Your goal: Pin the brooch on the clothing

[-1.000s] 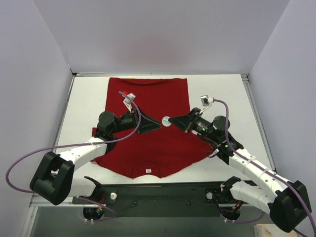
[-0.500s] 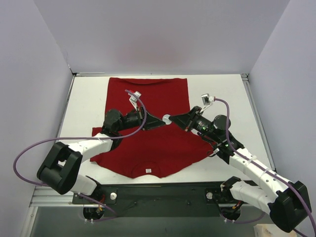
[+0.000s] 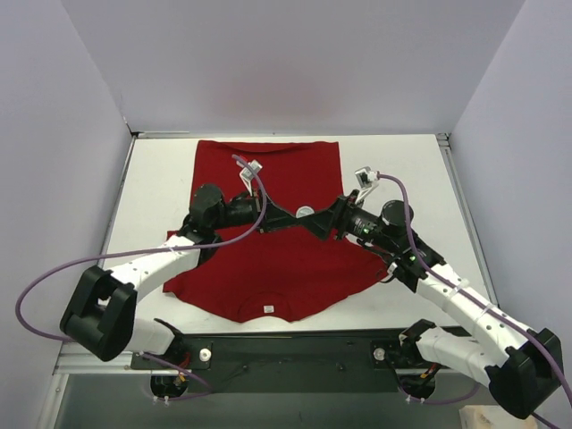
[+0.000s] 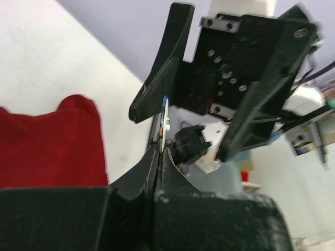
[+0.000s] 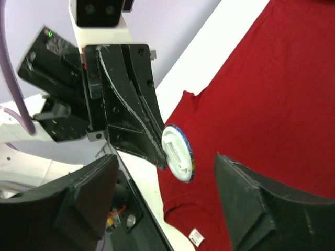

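Note:
The brooch [image 5: 178, 152] hangs in the air above the clothing, its white back towards the right wrist camera and a blue and yellow rim showing. My left gripper [image 4: 159, 151] is shut on the brooch [image 4: 164, 121], seen edge-on between its fingers [image 5: 141, 125]. My right gripper [image 5: 166, 159] stands open, its fingers [image 4: 161, 73] wide on either side of the badge without touching it. The clothing [image 3: 268, 259], a deep-red T-shirt, lies flat on the table below. In the top view the brooch [image 3: 305, 211] is a small pale disc where the left gripper [image 3: 298, 217] and right gripper [image 3: 315, 220] meet.
The white table [image 3: 402, 179] shows around the shirt, with grey walls on three sides. A small white label [image 3: 267, 309] marks the collar near the front edge. A black rail [image 3: 295, 344] runs between the arm bases.
My left gripper moved right to the brooch and shut on it. My right gripper, which was holding the brooch, has opened and let it go.

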Tool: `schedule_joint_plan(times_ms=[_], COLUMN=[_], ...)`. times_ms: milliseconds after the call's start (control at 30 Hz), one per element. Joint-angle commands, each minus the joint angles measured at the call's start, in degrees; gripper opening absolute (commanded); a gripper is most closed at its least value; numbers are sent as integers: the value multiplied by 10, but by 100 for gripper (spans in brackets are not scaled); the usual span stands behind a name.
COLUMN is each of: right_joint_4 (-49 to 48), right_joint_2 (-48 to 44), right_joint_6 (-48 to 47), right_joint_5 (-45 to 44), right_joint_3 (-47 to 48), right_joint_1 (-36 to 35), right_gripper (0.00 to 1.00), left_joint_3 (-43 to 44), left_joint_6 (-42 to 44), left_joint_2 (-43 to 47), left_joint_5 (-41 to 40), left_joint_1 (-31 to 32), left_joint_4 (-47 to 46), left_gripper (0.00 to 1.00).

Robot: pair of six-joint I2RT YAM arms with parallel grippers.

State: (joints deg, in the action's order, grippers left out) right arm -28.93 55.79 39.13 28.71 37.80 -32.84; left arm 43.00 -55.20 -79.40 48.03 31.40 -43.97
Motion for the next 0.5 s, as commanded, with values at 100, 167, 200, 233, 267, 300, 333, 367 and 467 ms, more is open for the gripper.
schedule_joint_plan(times_ms=[100, 167, 200, 233, 267, 300, 333, 367, 467], right_joint_4=[114, 125, 130, 133, 140, 148, 159, 194, 254], right_joint_2=[22, 40, 51, 58, 63, 73, 77, 80, 103], right_joint_6=[-111, -122, -124, -124, -129, -136, -147, -173, -223], right_joint_5=[117, 178, 197, 237, 255, 274, 294, 303, 329], right_joint_3=[118, 139, 144, 149, 162, 169, 177, 192, 228], right_joint_1=[21, 41, 48, 54, 63, 65, 65, 62, 48], right_gripper=[84, 85, 85, 85, 85, 85, 85, 85, 85], left_joint_3=[129, 153, 175, 189, 200, 220, 228, 234, 254], left_joint_6=[266, 320, 337, 356, 386, 403, 434, 449, 503], left_joint_2=[78, 84, 85, 84, 85, 84, 84, 86, 90], left_joint_5=[8, 10, 14, 15, 15, 15, 15, 15, 15], left_joint_1=[-3, -2, -2, -2, -1, 0, 1, 1, 2], left_joint_4=[390, 498, 533, 597, 629, 660, 713, 736, 812], left_gripper=[0, 0, 0, 0, 0, 0, 0, 0, 0])
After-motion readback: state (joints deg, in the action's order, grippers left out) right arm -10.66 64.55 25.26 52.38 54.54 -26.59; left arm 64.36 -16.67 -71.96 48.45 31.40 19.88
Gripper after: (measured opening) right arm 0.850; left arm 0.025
